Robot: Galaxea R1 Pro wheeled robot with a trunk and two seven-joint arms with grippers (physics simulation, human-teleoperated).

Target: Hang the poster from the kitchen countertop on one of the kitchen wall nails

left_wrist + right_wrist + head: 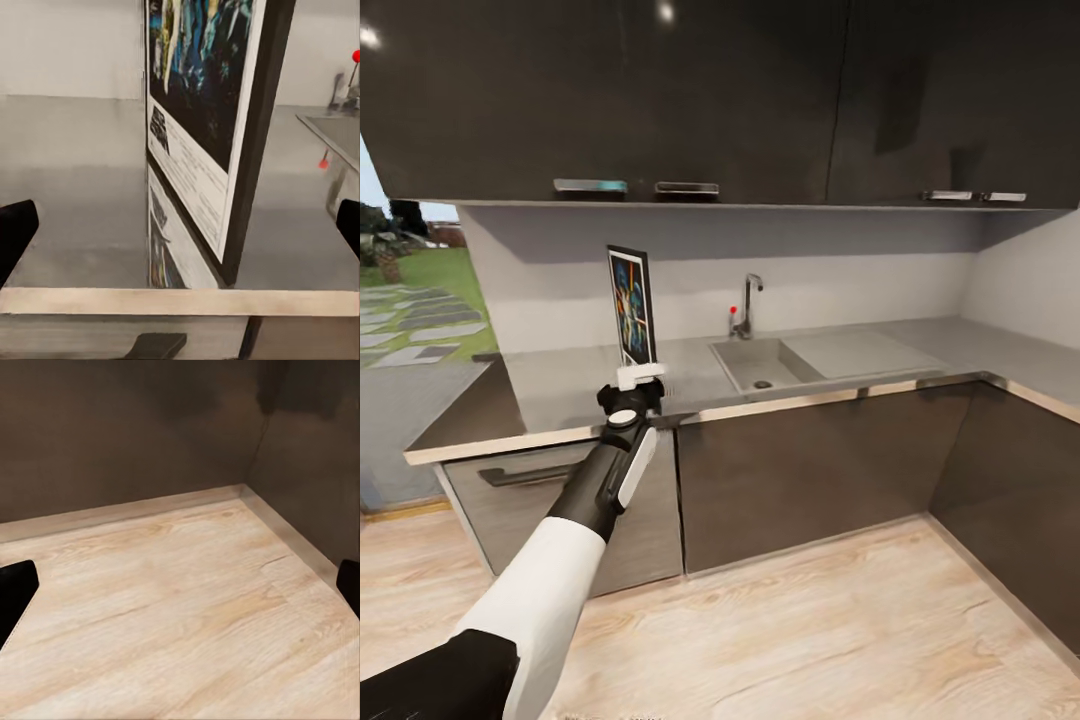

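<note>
Your left arm point(575, 520) reaches from the bottom of the head view up to the worktop's front edge, and its claw point(640, 378) sits right at the foot of the poster point(632, 304). Those fingers point(16, 232) are spread wide, one on each side of the frame, gripping nothing. That poster stands upright on the grey worktop point(560, 385), long axis vertical, turned nearly edge-on to you with its picture facing away from the sink point(760, 362). Tap point(746, 305) and sink lie well to its right; dark wall cupboards point(660, 95) hang overhead. Your right claw point(180, 592) is spread wide too, empty, above the wooden floor point(172, 615).
</note>
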